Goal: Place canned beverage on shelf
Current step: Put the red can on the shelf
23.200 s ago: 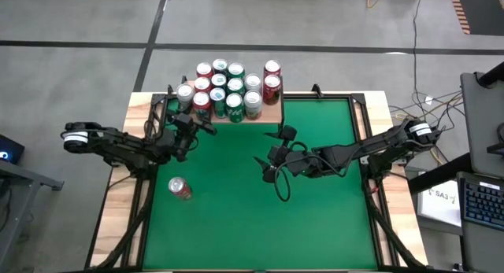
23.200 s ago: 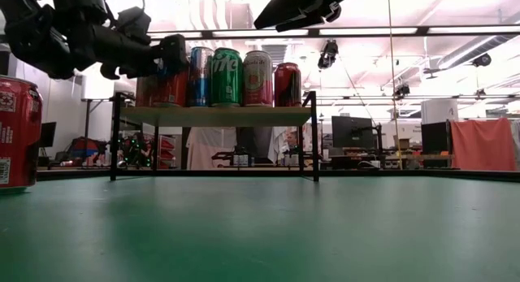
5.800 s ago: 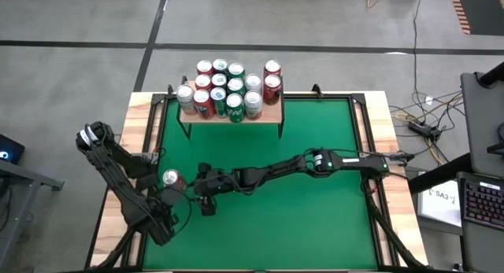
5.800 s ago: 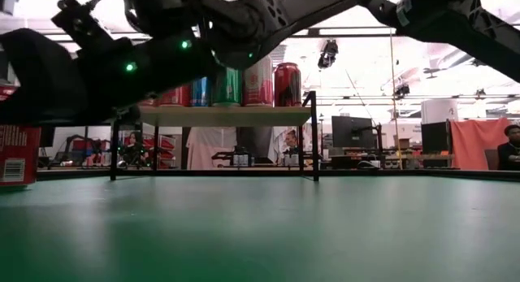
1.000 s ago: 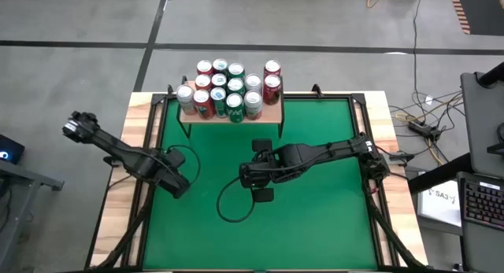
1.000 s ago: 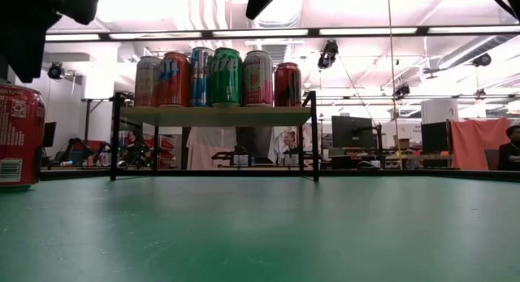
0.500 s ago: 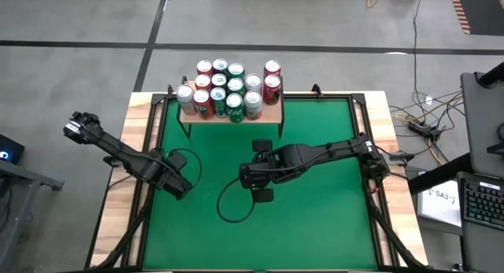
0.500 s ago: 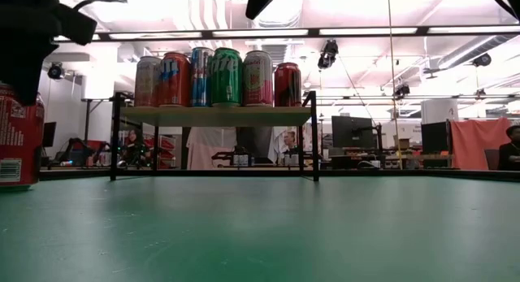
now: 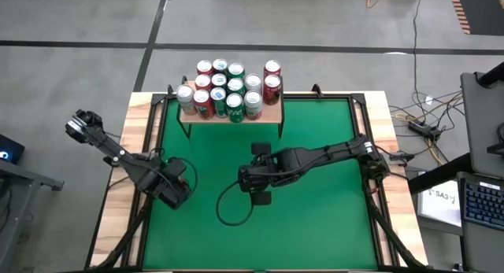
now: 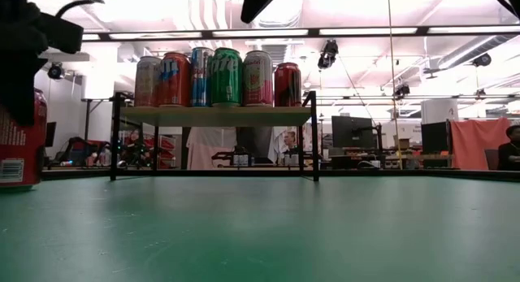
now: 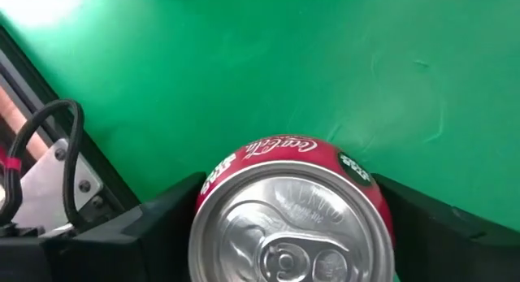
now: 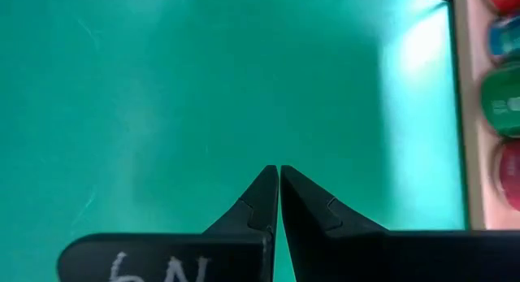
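Can (image 11: pixel 294 213) – red, upright; my left gripper (image 11: pixel 292 233) has dropped over it, fingers astride, not clamped yet. Right gripper (image 12: pixel 279 202) shut, moving. Handover next.

i read "coca-cola" script in white on the red can (image 11: pixel 294 209) in the left wrist view, at its 12 o'clock rim. on the right gripper (image 12: pixel 279 178) body, handwritten white characters at 7 o'clock look like "6n"; i cannot confirm them.
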Controlling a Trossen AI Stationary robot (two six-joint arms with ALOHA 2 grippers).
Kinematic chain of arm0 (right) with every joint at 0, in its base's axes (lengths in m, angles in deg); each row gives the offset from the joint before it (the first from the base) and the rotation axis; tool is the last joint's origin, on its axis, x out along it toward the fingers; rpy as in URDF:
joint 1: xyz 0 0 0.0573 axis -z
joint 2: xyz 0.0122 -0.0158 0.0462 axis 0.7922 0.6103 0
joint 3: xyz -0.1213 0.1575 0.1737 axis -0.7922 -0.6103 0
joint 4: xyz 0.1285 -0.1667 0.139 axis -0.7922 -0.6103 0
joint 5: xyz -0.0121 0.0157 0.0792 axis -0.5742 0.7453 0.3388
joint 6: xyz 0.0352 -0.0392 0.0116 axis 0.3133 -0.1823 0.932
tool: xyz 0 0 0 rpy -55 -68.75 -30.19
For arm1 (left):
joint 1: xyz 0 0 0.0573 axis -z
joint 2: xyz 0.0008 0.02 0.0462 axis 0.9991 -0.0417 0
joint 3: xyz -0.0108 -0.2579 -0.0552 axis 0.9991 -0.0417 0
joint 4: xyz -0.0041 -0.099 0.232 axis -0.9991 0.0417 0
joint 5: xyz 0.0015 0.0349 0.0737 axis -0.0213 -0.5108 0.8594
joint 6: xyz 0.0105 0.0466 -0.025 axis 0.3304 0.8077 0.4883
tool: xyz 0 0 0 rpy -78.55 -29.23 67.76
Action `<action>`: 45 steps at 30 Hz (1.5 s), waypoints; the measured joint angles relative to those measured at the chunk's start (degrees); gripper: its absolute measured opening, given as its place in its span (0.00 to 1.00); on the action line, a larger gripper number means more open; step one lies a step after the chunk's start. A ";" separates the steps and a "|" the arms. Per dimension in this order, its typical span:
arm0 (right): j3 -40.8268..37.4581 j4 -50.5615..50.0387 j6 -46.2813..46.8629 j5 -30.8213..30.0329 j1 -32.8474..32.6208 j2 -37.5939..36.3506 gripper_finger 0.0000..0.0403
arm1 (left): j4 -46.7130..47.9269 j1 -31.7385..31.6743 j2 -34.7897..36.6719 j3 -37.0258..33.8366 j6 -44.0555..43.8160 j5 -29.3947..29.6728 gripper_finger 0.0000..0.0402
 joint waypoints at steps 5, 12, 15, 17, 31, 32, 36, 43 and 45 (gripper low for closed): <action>-3.80 1.79 1.36 0.01 -1.03 0.01 0.02 | -0.48 1.69 -0.17 0.61 -0.48 0.51 0.73; -9.72 4.40 2.25 0.05 -3.14 0.01 0.02 | -2.83 4.58 -0.17 4.95 5.89 8.87 0.73; -12.50 8.31 2.32 0.08 -4.44 -0.01 0.02 | -7.92 6.00 0.00 8.73 17.76 16.62 0.73; -14.91 13.26 1.72 0.29 -5.65 -0.68 0.02 | -15.81 6.84 0.04 11.03 31.01 21.01 0.73; -48.64 55.45 -3.15 3.30 -11.23 -22.14 0.02 | -56.67 4.97 -0.46 11.60 95.23 14.95 0.73; -50.48 58.84 -3.27 3.49 -11.24 -23.48 0.02 | -56.87 4.68 -0.71 11.60 95.78 14.44 0.73; -54.99 66.78 -3.03 2.93 -10.96 -26.40 0.02 | -56.97 2.71 -2.42 11.58 96.41 13.77 0.73; -53.86 63.52 -0.65 3.05 -10.58 -25.40 0.12 | -56.64 -1.91 -5.98 11.58 95.98 13.02 0.74; -53.01 61.11 0.52 3.00 -10.38 -25.12 0.20 | -56.70 -2.62 -6.93 11.58 96.15 12.25 0.74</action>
